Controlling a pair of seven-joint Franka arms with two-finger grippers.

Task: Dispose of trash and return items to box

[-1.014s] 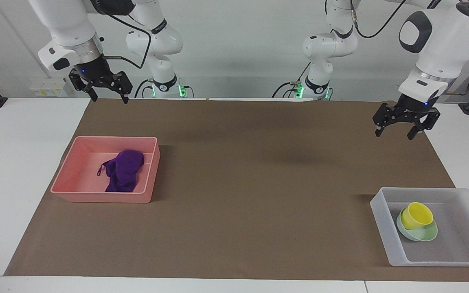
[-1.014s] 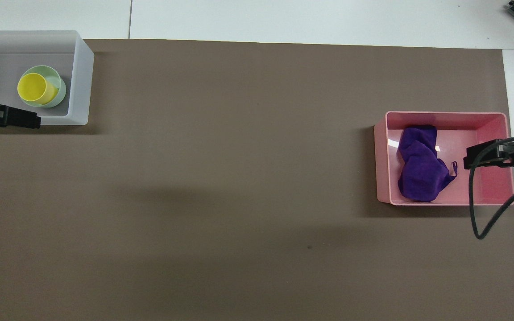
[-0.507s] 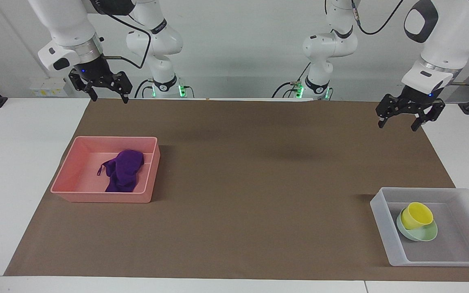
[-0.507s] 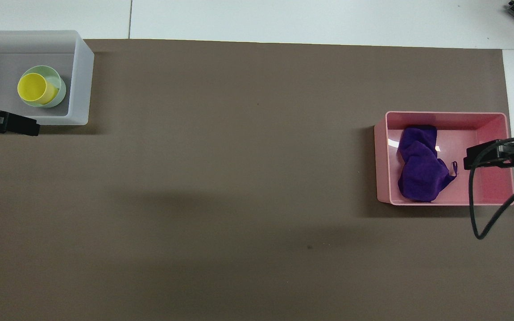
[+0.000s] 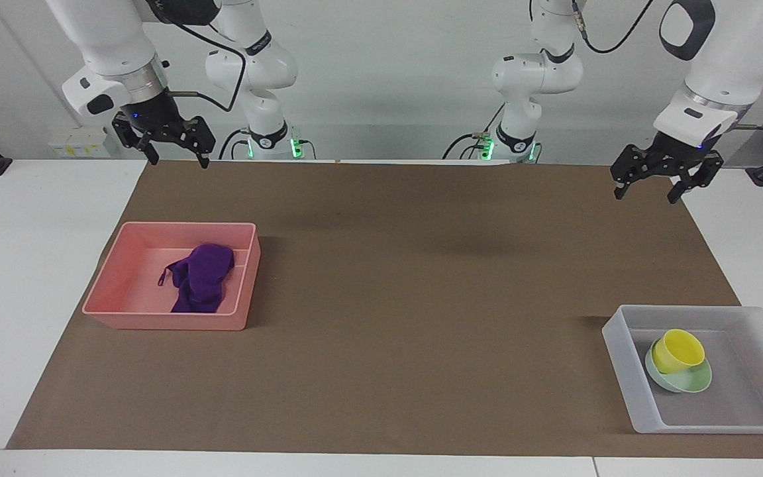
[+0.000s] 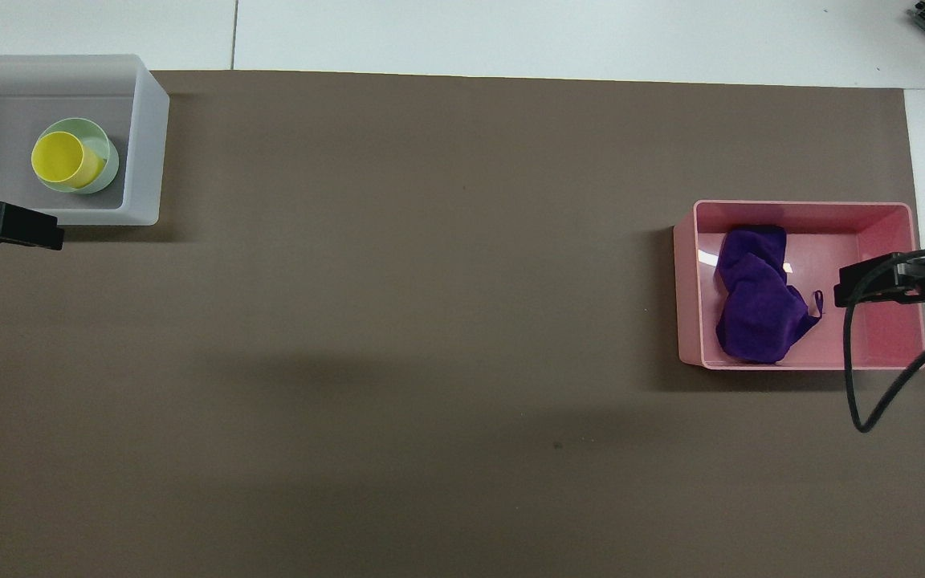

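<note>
Left gripper [image 5: 646,189] is lifting higher, fingers spread and empty, over the mat's [image 5: 421,298] edge; right gripper [image 5: 175,156] is hanging, fingers open, empty; mid-mat lying bare.

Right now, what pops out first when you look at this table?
The purple cloth crumpled in the pink bin, toward the right arm's end of the table. Then the yellow cup sitting tilted in the green bowl, inside the whitish tray at the left arm's end.
</note>
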